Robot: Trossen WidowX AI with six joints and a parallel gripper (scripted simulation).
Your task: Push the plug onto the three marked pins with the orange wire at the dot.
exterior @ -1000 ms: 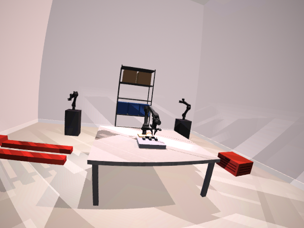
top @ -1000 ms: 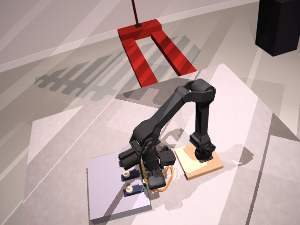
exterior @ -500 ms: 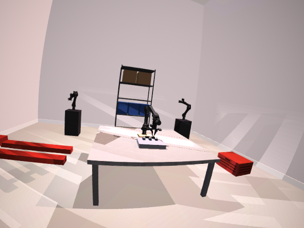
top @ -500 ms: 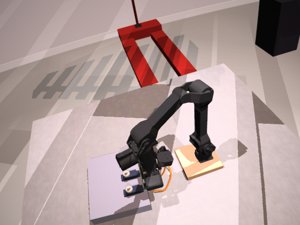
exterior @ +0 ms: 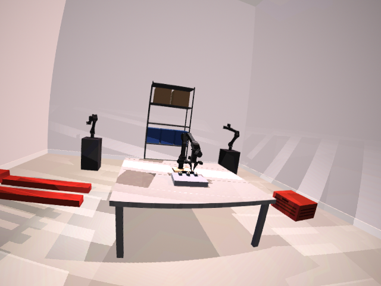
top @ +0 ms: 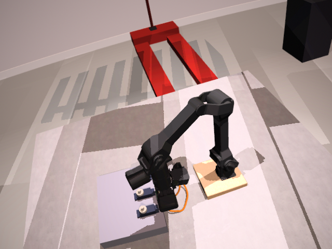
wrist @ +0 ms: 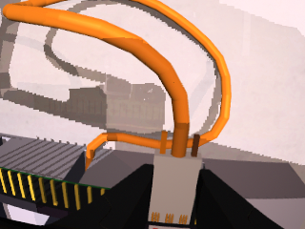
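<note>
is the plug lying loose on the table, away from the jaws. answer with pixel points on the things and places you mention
No, the pale plug (wrist: pixel 175 188) is held between the dark jaws in the wrist view.

In the wrist view, the plug at bottom centre is pale grey, with a thick orange wire at its top, a duller orange one to the left and a brown one to the right. At lower left, yellow-gold pins form a stripe-like row beneath a thin green edge. In the top view, the holder at lower left is pale lilac with darker grey sides, carrying navy servos with cream tops. The base board right of centre is light tan. In the exterior view, the bins near centre look deep blue, though shadow may darken them.
</note>
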